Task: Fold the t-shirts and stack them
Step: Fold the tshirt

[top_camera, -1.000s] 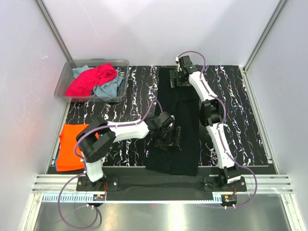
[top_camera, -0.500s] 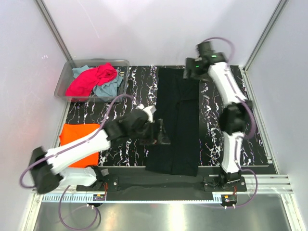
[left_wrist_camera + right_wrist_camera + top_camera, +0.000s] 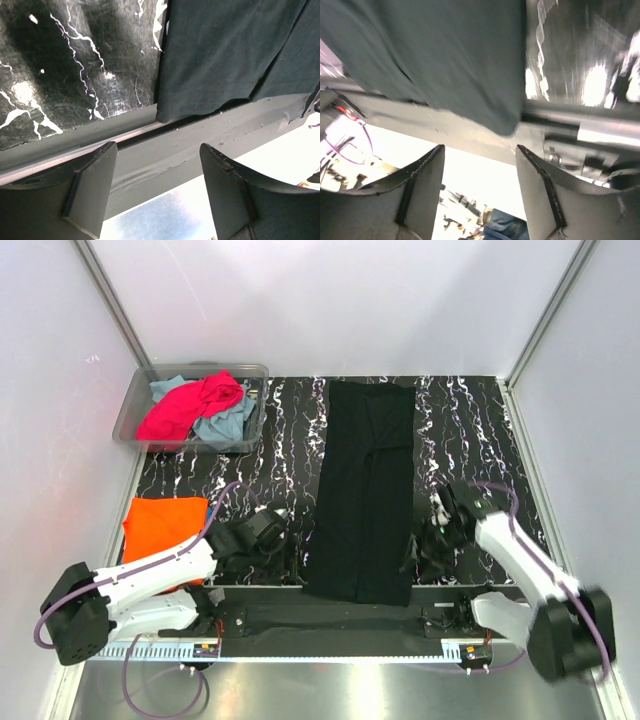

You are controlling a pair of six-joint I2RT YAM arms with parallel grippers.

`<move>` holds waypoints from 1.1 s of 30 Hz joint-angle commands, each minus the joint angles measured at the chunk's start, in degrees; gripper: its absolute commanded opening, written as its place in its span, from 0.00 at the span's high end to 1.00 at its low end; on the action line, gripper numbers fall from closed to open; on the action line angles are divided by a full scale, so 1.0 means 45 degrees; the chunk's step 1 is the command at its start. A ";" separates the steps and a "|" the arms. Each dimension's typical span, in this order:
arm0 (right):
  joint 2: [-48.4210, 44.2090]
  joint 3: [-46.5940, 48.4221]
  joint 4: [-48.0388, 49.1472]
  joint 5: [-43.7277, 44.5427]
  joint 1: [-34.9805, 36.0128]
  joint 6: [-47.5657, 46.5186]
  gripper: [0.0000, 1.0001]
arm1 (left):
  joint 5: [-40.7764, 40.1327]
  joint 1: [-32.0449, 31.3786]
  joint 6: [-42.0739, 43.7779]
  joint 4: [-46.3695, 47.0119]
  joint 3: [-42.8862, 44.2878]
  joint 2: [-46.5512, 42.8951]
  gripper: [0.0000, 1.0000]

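"On the overhead view, where do the shirts lie?"

"I see the black t-shirt [image 3: 360, 500] spread lengthwise down the middle of the marbled mat [image 3: 480, 440], its hem at the near edge. The orange t-shirt [image 3: 160, 520] lies flat at the near left, partly under my left arm [image 3: 170, 565]. The pink t-shirt [image 3: 190, 405] and the teal t-shirt [image 3: 230, 426] are heaped in the clear bin [image 3: 130, 418] at the far left. My left gripper [image 3: 285, 552] sits low just left of the black hem, and my right gripper [image 3: 425, 555] sits just right of it."

"And the left wrist?"

"Its fingers [image 3: 92, 185] are spread with nothing between them. The black t-shirt [image 3: 220, 50] shows its near left corner beyond them, at the mat's edge and clear of both tips."

"Right wrist?"

"It's blurred, but I can see the fingers [image 3: 420, 190] stand apart and grip nothing. The black t-shirt [image 3: 435, 50] reaches over the mat's near edge beyond them."
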 commanded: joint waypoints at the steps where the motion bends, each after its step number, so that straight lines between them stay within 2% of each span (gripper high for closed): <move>1: -0.3566 -0.1606 0.0413 -0.1529 0.0068 0.1843 0.37 | -0.0001 0.0238 0.0130 0.0638 -0.0282 -0.0071 0.32; 3: -0.5170 -0.2852 0.0373 -0.1920 0.0088 0.3092 0.39 | 0.0272 0.0453 0.0481 0.0987 -0.0263 0.0396 0.32; 6: -0.6018 -0.4244 0.0334 -0.2000 0.0108 0.3896 0.37 | 0.0837 0.0649 0.0893 0.1612 -0.0049 0.1234 0.31; 8: -0.6546 -0.4888 0.0470 -0.1689 0.0108 0.4324 0.41 | 0.0957 0.0766 0.1284 0.1635 0.0205 0.1725 0.31; 12: -0.7211 -0.4755 0.0686 -0.1024 0.0108 0.5340 0.46 | 0.0841 0.0766 0.1636 0.1615 0.0733 0.2781 0.33; 14: -0.6901 -0.4735 0.0686 -0.0673 0.0108 0.5808 0.48 | 0.0704 0.0766 0.1597 0.1615 0.0772 0.3133 0.33; 20: -0.5124 -0.4502 0.1212 -0.0028 0.0108 0.6551 0.42 | 0.0761 0.0766 0.1500 0.2122 0.0714 0.3758 0.34; 26: -0.4029 -0.4306 0.1486 0.0208 0.0127 0.6826 0.41 | 0.1171 0.0766 0.1305 0.2591 0.0715 0.4129 0.35; 33: -0.2586 -0.3896 0.2013 0.0560 0.0127 0.6847 0.43 | 0.1582 0.0766 0.1031 0.3060 0.0538 0.4715 0.43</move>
